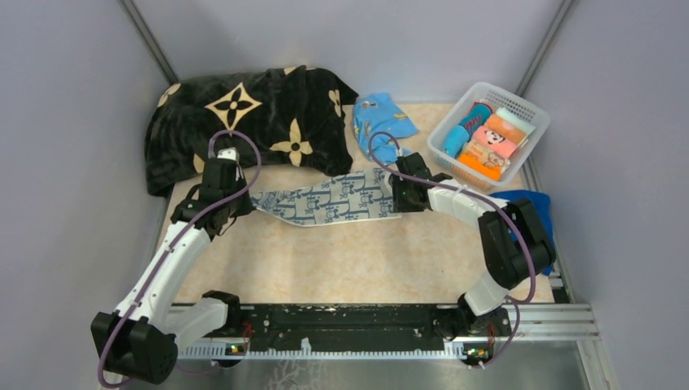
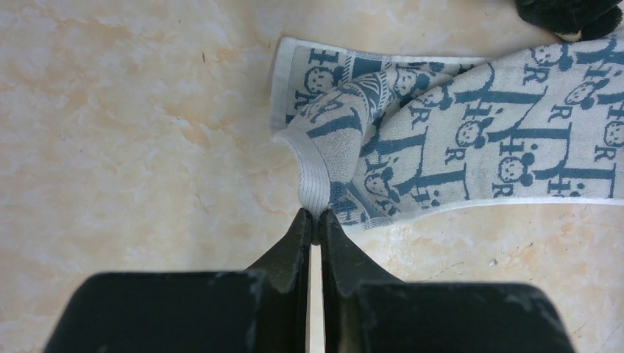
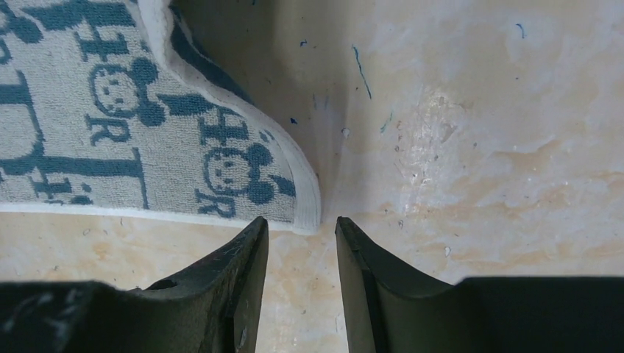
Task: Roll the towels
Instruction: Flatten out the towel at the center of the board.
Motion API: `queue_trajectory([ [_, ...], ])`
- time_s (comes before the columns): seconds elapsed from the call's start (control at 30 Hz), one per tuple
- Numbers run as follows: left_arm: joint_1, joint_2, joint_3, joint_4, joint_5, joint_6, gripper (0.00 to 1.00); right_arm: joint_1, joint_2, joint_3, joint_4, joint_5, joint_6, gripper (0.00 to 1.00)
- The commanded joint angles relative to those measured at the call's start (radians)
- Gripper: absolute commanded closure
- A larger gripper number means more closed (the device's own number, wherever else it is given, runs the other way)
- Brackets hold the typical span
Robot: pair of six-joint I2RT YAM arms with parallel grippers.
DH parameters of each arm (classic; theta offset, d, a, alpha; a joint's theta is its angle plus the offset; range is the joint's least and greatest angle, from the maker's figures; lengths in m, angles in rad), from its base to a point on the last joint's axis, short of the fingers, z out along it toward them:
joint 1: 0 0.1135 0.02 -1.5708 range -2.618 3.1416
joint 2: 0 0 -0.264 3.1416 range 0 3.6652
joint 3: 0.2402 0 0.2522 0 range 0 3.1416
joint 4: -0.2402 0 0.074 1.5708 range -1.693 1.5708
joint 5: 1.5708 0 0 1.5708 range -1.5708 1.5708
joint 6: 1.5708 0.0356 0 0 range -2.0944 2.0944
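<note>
So the white printed towel (image 1: 325,205) is lying stretched out sideways across the middle of the table (image 1: 366,268), one arm at each end. The left gripper (image 2: 314,217) has its fingers pressed together on the towel's thick white hem, and that end is bunched and folded up a bit off the surface. The right gripper (image 3: 302,220) is at the other end with fingers spread. The towel's corner sits right at the mouth of the gap, not pinched by anything as far as I can see.

Room-wise, the whole stretch of bare table between the towel and the near edge is open. The far side is tighter: the black flowery blanket (image 1: 244,114) fills the far left corner, and its near edge comes right up to the towel's far edge. The small turquoise towel (image 1: 380,114) is crumpled along the far edge, just beside the blanket. A white basket (image 1: 451,114) with a few rolled cloths (image 1: 487,138) sits in the far right corner. The royal-blue towel (image 1: 540,203) is at the right edge, mostly hidden behind the right arm.

The surface is beige marble-look with specks of blue lint near the right fingers. Plain grey walls (image 1: 73,122) box it in on three sides.
</note>
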Motion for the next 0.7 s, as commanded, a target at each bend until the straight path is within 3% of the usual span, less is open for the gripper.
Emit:
queue_trajectory([
  [0.0,0.009,-0.001,-0.007,0.023,0.008,0.019,0.92,0.006,0.046,0.026,0.062,0.001,0.011,0.61],
  [0.2,0.017,0.002,-0.007,0.024,0.015,0.021,0.92,0.026,0.096,0.033,0.026,0.01,0.016,0.62],
  [0.47,0.029,-0.001,-0.009,0.025,0.019,0.022,0.92,0.041,0.179,0.03,-0.046,0.062,0.026,0.72],
  [0.67,0.042,0.002,-0.004,0.023,0.001,0.015,0.92,0.04,0.143,0.021,-0.062,0.073,0.027,0.94],
])
